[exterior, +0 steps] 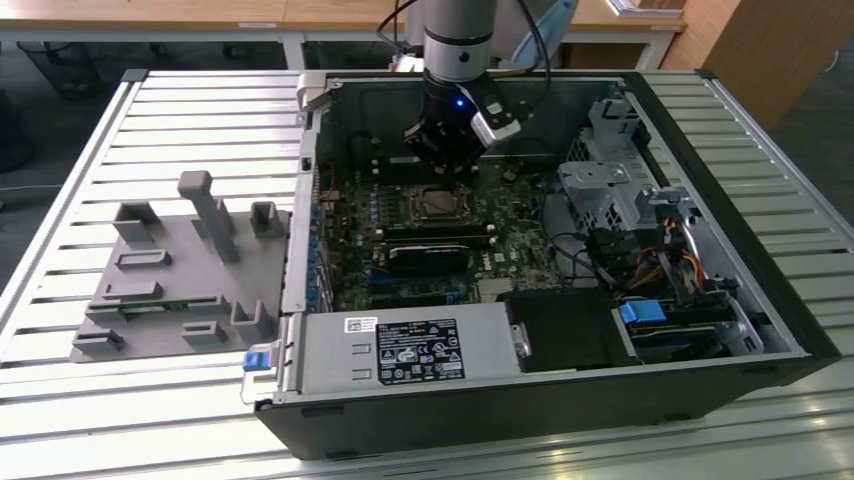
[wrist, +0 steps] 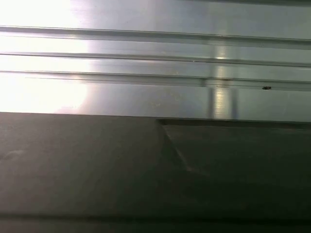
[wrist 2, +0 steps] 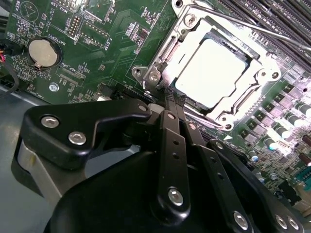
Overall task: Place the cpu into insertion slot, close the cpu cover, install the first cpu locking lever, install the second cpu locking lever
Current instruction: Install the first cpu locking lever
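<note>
The gripper (wrist 2: pixel 167 104), clenched and probably empty, is beside the cover (wrist 2: pixel 171 51); the thin lever (wrist 2: pixel 262 30) beyond looks stiff and springy: hold its end.

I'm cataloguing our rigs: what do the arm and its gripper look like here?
The arm is a silver-grey tube with black joint bands, a small blue light at the wrist and black cables looping off it. The gripper is matte black, built of rounded linkage plates with silver screw heads and slim fingers.
</note>
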